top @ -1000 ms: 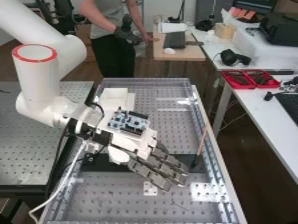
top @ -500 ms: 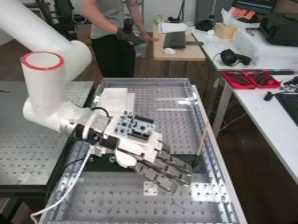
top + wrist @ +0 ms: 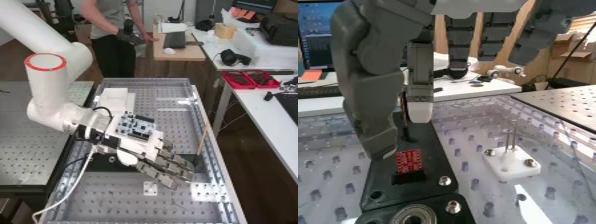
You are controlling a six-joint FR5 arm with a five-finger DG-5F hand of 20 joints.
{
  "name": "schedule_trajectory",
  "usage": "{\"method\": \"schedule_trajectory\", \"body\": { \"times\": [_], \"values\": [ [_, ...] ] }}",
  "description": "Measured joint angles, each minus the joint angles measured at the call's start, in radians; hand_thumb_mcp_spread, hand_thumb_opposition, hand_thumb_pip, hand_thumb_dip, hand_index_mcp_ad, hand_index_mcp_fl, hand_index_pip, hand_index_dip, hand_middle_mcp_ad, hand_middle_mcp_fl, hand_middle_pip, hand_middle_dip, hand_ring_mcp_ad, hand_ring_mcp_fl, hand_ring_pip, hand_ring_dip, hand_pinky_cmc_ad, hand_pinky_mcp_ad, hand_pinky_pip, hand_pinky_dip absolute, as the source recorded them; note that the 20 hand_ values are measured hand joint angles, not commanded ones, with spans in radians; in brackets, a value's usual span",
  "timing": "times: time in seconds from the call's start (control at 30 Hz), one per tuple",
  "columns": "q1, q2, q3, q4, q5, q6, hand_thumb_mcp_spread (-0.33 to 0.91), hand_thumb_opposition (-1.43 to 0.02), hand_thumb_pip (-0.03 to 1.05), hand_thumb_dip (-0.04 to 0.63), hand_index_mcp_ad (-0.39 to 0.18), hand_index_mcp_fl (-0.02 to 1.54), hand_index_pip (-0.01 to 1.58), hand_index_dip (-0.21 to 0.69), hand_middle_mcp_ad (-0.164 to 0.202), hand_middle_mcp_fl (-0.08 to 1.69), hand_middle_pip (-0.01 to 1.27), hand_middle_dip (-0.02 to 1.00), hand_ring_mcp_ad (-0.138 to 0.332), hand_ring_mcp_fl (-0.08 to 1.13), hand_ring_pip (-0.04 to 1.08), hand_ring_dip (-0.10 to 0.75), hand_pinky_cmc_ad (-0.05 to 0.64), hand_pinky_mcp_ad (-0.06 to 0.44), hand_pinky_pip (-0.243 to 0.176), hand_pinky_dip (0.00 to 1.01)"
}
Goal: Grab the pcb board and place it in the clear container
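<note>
My hand point(image 3: 163, 166) is over the middle of the perforated bench, palm down, its dark grey fingers extended with nothing held. In the wrist view the hand point(image 3: 368, 82) has its thumb and a finger hanging near a small red pcb board point(image 3: 409, 160), apart from it. The board sits upright in a slot of a black base plate point(image 3: 381, 182). In the high view my hand hides the board. A pale box point(image 3: 114, 98) stands behind the hand; I cannot tell if it is the clear container.
A thin brown rod point(image 3: 202, 141) rises from the black plate's right end. In the wrist view a white block point(image 3: 512, 164) with two metal pins stands beside the plate. Red trays point(image 3: 249, 79) lie on the right-hand table. A raised rail point(image 3: 219, 165) borders the bench.
My arm and hand have shifted a little to the right in the high view, mostly in the first half second. The fingers remain extended.
</note>
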Motion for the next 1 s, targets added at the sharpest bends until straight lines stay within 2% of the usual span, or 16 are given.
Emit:
{"method": "schedule_trajectory", "body": {
  "times": [0.2, 0.33, 0.5, 0.67, 0.8, 0.9, 1.0],
  "values": [
    [0.005, -0.003, -0.009, 0.016, 0.007, 0.011, 0.62, -0.81, 0.34, 0.190, -0.126, 0.16, 1.46, 0.349, 0.058, 0.04, 0.14, 0.17, 0.091, 0.00, 0.09, 0.037, 0.307, 0.164, -0.077, 0.20],
    [0.003, -0.003, -0.007, 0.009, -0.002, -0.005, 0.62, -0.81, 0.34, 0.190, -0.126, 0.16, 1.46, 0.344, 0.058, 0.04, 0.14, 0.17, 0.089, 0.00, 0.09, 0.037, 0.307, 0.168, -0.075, 0.20],
    [-0.005, 0.001, 0.002, -0.007, -0.038, -0.075, 0.62, -0.82, 0.34, 0.190, -0.129, 0.16, 1.44, 0.344, 0.058, 0.04, 0.14, 0.17, 0.087, 0.00, 0.09, 0.037, 0.307, 0.168, -0.075, 0.20],
    [-0.024, 0.003, 0.020, -0.031, -0.108, -0.157, 0.63, -0.82, 0.36, 0.206, -0.161, 0.21, 1.44, 0.328, 0.040, 0.04, 0.14, 0.17, 0.087, 0.00, 0.09, 0.042, 0.307, 0.164, -0.075, 0.20],
    [-0.041, 0.001, 0.036, -0.051, -0.170, -0.204, 0.66, -0.82, 0.37, 0.206, -0.188, 0.24, 1.46, 0.328, 0.042, 0.05, 0.14, 0.18, 0.084, 0.00, 0.09, 0.044, 0.307, 0.152, -0.075, 0.20],
    [-0.050, -0.003, 0.046, -0.060, -0.207, -0.222, 0.66, -0.82, 0.38, 0.206, -0.215, 0.27, 1.46, 0.326, 0.035, 0.04, 0.13, 0.17, 0.080, 0.00, 0.09, 0.047, 0.307, 0.147, -0.075, 0.20],
    [-0.055, -0.008, 0.054, -0.060, -0.230, -0.220, 0.69, -0.82, 0.39, 0.206, -0.216, 0.28, 1.48, 0.325, 0.033, 0.04, 0.14, 0.19, 0.080, 0.00, 0.09, 0.051, 0.307, 0.147, -0.075, 0.20]
  ]
}}
